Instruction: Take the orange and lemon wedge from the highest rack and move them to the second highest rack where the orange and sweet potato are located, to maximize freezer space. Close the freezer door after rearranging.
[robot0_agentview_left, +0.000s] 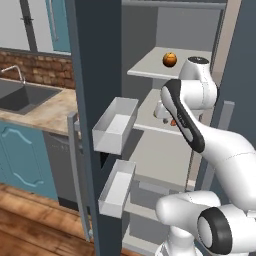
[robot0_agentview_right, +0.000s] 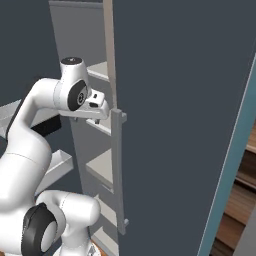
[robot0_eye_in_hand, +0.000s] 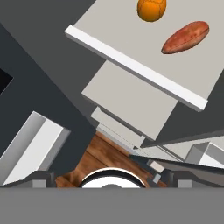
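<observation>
The freezer (robot0_agentview_left: 175, 30) stands with its freezer door (robot0_agentview_left: 95, 75) swung open to the left. An orange (robot0_agentview_left: 169, 59) sits on the highest rack (robot0_agentview_left: 150, 67); the lemon wedge is hidden. In the hand view the second highest rack (robot0_eye_in_hand: 131, 43) carries another orange (robot0_eye_in_hand: 151, 9) and the reddish sweet potato (robot0_eye_in_hand: 185, 37) beside it. My gripper (robot0_eye_in_hand: 111, 177) is open with nothing between its fingers, held in front of and above that rack's front edge. The hand (robot0_agentview_right: 95, 107) reaches into the freezer at the second rack's level.
Two white bins (robot0_agentview_left: 117, 124) (robot0_agentview_left: 117, 186) hang on the door's inner face, left of the arm. A second dark door panel (robot0_agentview_right: 175, 125) with a grey bar handle (robot0_agentview_right: 117, 170) stands close on the right. Lower shelves (robot0_eye_in_hand: 127, 103) lie under the rack. A sink counter (robot0_agentview_left: 45, 107) is far left.
</observation>
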